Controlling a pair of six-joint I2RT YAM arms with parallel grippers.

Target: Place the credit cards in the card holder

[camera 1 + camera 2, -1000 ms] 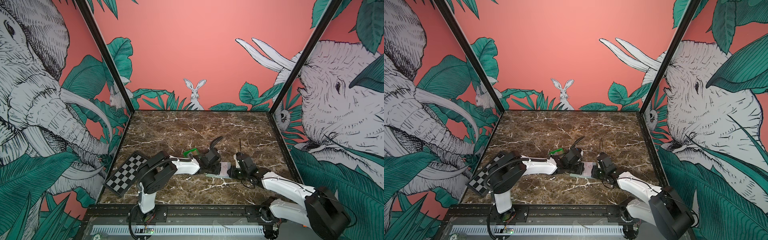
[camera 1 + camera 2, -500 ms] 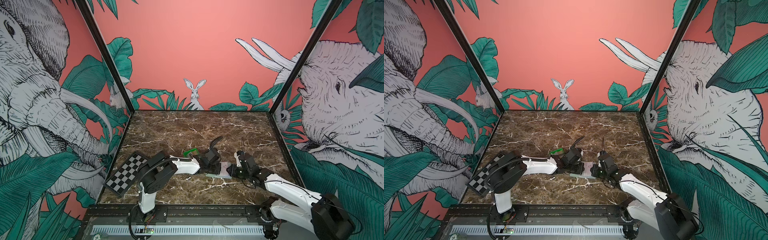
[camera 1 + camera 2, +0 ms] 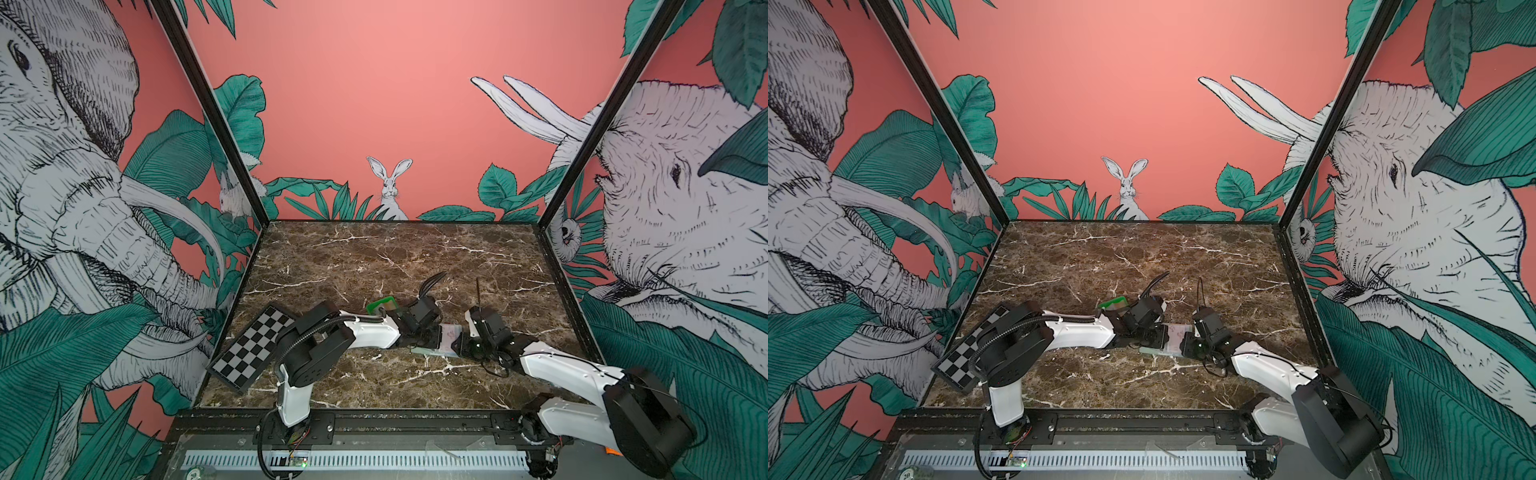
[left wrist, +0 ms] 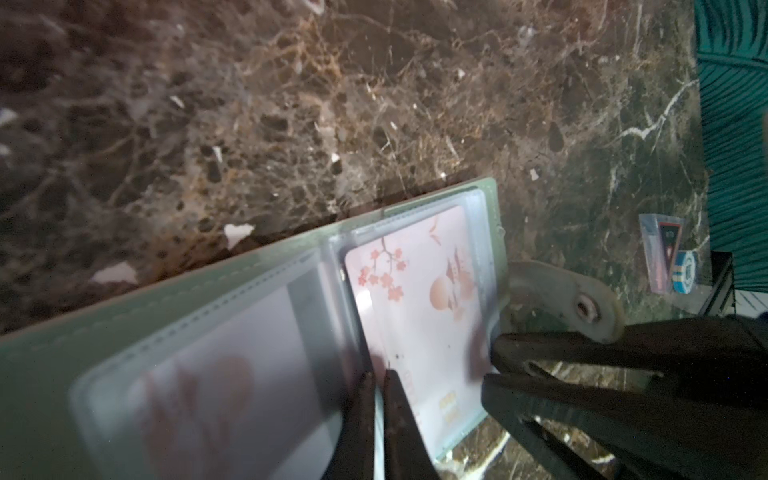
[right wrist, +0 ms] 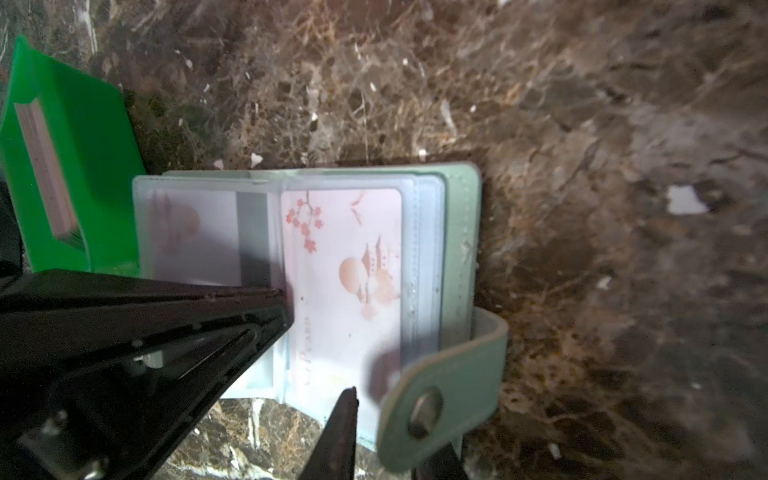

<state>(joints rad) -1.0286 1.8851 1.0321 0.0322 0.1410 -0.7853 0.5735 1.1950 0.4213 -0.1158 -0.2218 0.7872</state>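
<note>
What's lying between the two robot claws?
An open card holder with a pink card in its sleeve, between the left gripper and right gripper; both top views show it.

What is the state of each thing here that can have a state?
card holder, open, lying flat
snap strap, unfastened
pink card, flat on the strap-side sleeves; whether inserted, unclear
remaining cards, stacked in green tray
left gripper, shut, tips at the holder's fold
right gripper, open, at the pink card's edge

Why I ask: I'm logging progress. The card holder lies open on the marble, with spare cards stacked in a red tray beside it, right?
Only the colour is wrong: the right wrist view shows the tray is bright green. The card holder does lie open beside it.
</note>
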